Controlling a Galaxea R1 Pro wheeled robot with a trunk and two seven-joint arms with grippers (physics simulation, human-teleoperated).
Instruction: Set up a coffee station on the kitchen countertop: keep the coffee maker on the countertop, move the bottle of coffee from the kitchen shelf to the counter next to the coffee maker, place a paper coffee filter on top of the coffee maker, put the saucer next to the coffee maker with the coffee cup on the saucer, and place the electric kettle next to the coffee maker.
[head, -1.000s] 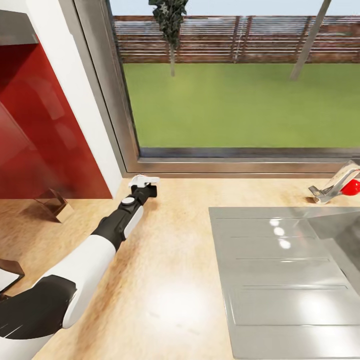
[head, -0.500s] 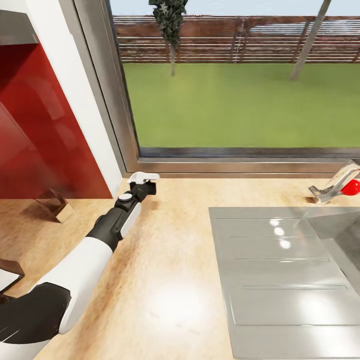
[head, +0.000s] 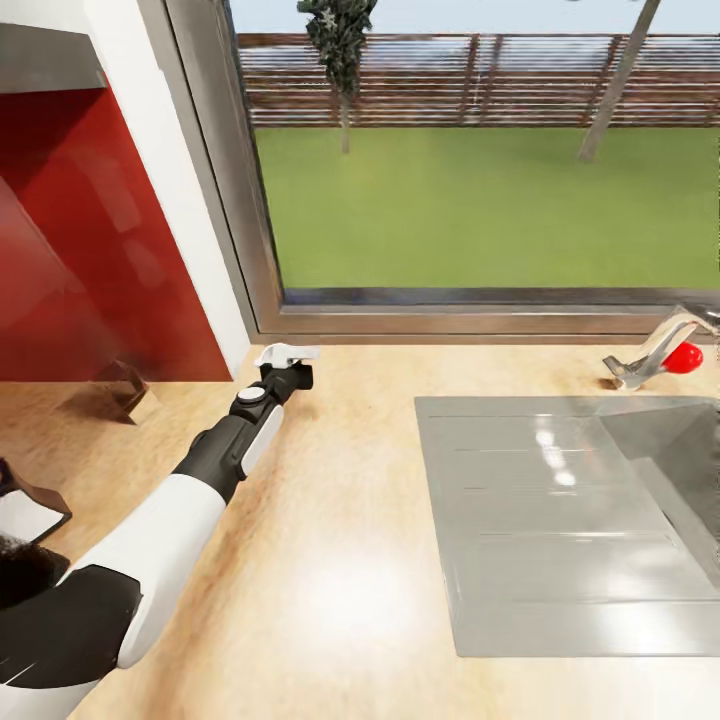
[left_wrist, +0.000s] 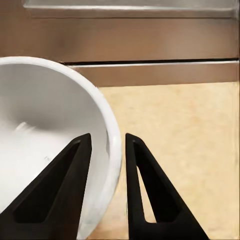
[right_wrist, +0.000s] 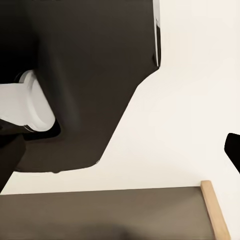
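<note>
My left arm reaches over the wooden countertop (head: 350, 560) toward the window corner. Its gripper (head: 287, 362) is shut on the rim of a white saucer (head: 286, 352). In the left wrist view the saucer (left_wrist: 45, 130) bulks large, its rim pinched between the two black fingers (left_wrist: 136, 180), and it hangs just above the counter near the window sill. The right wrist view looks at my own dark trunk and a white joint; a black tip (right_wrist: 233, 150) sits at the edge. The coffee maker, bottle, filter, cup and kettle are not clearly in view.
A steel sink drainboard (head: 560, 520) takes up the counter's right side, with a tap and red knob (head: 683, 357) behind it. A red backsplash (head: 90, 250) and a small dark stand (head: 112, 386) lie to the left. A dark-edged white object (head: 28, 508) sits at the left border.
The left gripper with the saucer edged slightly toward the window a second ago. The head view has since shifted a little; the arm has stayed put.
</note>
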